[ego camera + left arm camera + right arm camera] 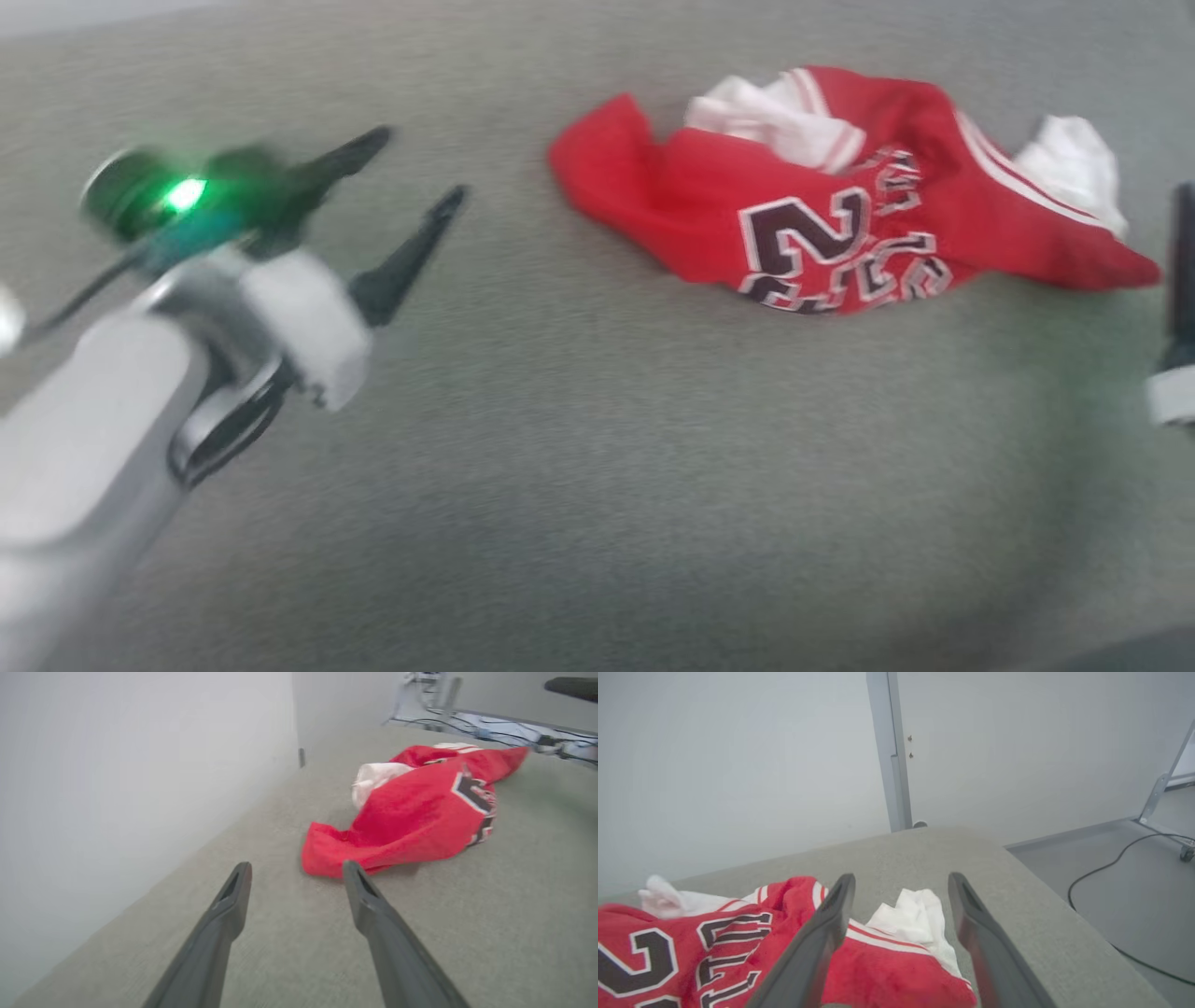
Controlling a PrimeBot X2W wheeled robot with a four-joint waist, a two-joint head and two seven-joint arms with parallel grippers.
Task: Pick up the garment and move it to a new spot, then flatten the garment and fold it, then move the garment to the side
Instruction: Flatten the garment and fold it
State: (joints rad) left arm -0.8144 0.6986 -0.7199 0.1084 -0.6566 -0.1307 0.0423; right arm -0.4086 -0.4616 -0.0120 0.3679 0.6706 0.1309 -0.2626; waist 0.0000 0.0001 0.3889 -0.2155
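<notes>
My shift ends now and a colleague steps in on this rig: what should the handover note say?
Left gripper: open, empty, off to the shirt's left.
Right gripper: open, fingers apart by the white sleeve, holding nothing.
Garment: crumpled on the grey surface, number side up, free of both grippers.
Done: no flattening or folding yet; whether this is its new spot, I cannot tell.
Left: flatten, fold, move aside.

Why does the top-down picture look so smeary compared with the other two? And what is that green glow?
Head view: blurred all over, the left gripper and the garment smeared; the glow is a green light on that arm's wrist, flaring. Left wrist view: fairly sharp, a soft shadow under the garment's edge. Right wrist view: crisp, evenly lit, no glare.
</notes>
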